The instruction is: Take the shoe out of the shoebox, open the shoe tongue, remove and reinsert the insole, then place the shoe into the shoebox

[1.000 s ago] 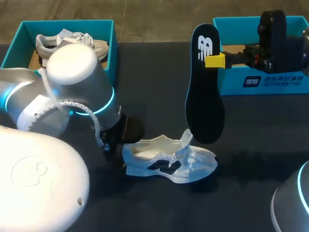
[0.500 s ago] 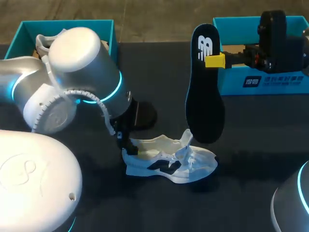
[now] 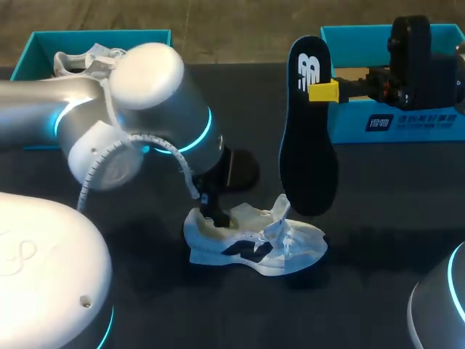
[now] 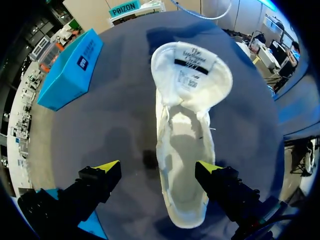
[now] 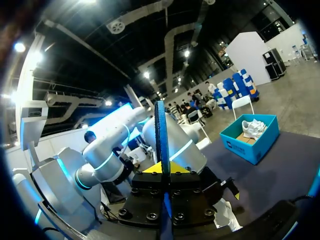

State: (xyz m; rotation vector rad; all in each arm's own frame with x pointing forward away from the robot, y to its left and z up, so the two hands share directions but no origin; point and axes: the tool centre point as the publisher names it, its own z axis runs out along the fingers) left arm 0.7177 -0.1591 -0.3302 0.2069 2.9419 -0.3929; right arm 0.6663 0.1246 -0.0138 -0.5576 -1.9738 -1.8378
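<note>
Insole aloft, shoe not yet braced

My right gripper (image 3: 323,91) is clamped on the long black foam insole (image 3: 309,145), which hangs upright over the white mesh trainer (image 3: 254,243) lying on the dark table (image 3: 378,189). My left gripper (image 4: 157,167) hangs over the heel with its fingers spread, gripping nothing. Fed in now, I think the insole could buckle or shove the loose shoe along. The pulled-up tongue hides the toe cavity, and I cannot tell whether a left fingertip touches the collar.

Shoe (image 3: 254,247) white cloth; insole (image 3: 308,145) matt black; left arm (image 3: 145,109) glossy white shell
</note>
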